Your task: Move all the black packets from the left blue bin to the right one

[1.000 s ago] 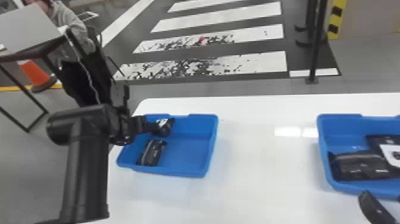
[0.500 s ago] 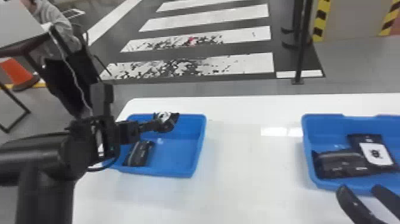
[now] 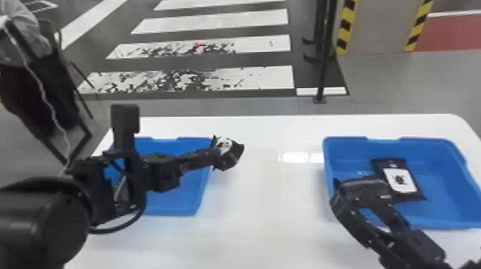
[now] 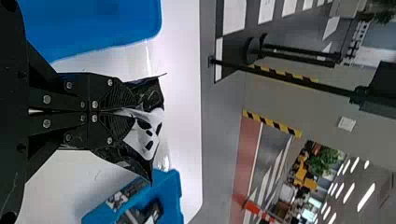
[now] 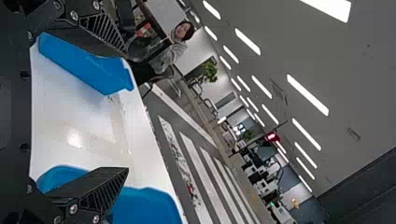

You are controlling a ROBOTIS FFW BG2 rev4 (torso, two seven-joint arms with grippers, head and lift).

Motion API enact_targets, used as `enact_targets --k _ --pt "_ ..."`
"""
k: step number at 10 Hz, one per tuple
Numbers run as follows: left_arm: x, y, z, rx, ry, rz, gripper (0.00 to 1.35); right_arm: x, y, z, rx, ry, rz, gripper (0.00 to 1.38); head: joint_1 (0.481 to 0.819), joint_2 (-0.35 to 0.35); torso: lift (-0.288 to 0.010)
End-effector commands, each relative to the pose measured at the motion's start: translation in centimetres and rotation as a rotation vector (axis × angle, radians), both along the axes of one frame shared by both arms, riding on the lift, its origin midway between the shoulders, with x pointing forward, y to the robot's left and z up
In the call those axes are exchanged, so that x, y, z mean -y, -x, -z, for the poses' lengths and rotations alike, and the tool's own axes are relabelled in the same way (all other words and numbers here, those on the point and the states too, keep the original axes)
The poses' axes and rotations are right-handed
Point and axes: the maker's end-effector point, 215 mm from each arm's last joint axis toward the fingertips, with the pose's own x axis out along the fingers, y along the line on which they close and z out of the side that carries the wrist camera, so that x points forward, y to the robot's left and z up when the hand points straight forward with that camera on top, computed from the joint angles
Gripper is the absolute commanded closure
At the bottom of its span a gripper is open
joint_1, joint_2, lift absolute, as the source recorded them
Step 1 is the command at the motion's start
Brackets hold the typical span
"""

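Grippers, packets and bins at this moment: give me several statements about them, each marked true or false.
1. The left gripper has its fingers closed on a black packet. True.
2. That packet lies flat on the floor of the left blue bin. False: it is held up by the left gripper.
3. The right blue bin holds a packet with a white label. True.
4. The right gripper is clamped shut. False: its fingers stand apart.
5. The two blue bins touch each other. False: a stretch of white table separates them.
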Motion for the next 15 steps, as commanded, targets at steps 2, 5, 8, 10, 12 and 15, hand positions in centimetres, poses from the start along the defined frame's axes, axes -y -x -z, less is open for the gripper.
enact_targets --k 2,5,8,10,12,15 --pt "7.1 2.1 -0.5 -0.005 0.059 0.160 1.21 -3.2 -1.0 -2.9 0.039 -0.083 -0.080 0.17 0.695 0.109 -0.154" --pt "11.9 4.1 -0.3 -0.032 0.092 0.271 1.21 -5.8 -1.5 -4.8 0.063 -0.129 -0.137 0.17 0.695 0.057 -0.154" --pt "14.6 5.3 -0.7 -0.042 0.115 0.339 1.21 -6.6 -1.9 -5.2 0.071 -0.133 -0.153 0.19 0.695 0.033 -0.154" --pt "15.1 5.6 -0.9 -0.045 0.130 0.352 1.21 -7.2 -2.0 -4.7 0.055 -0.143 -0.165 0.75 0.695 0.024 -0.154" --pt "15.2 5.8 -0.8 -0.048 0.129 0.355 1.21 -7.2 -2.1 -4.3 0.038 -0.163 -0.160 1.27 0.695 0.023 -0.154" --pt "15.5 5.6 -1.5 -0.029 0.147 0.359 1.21 -7.6 -1.8 -4.2 0.033 -0.171 -0.169 1.28 0.695 0.021 -0.154"
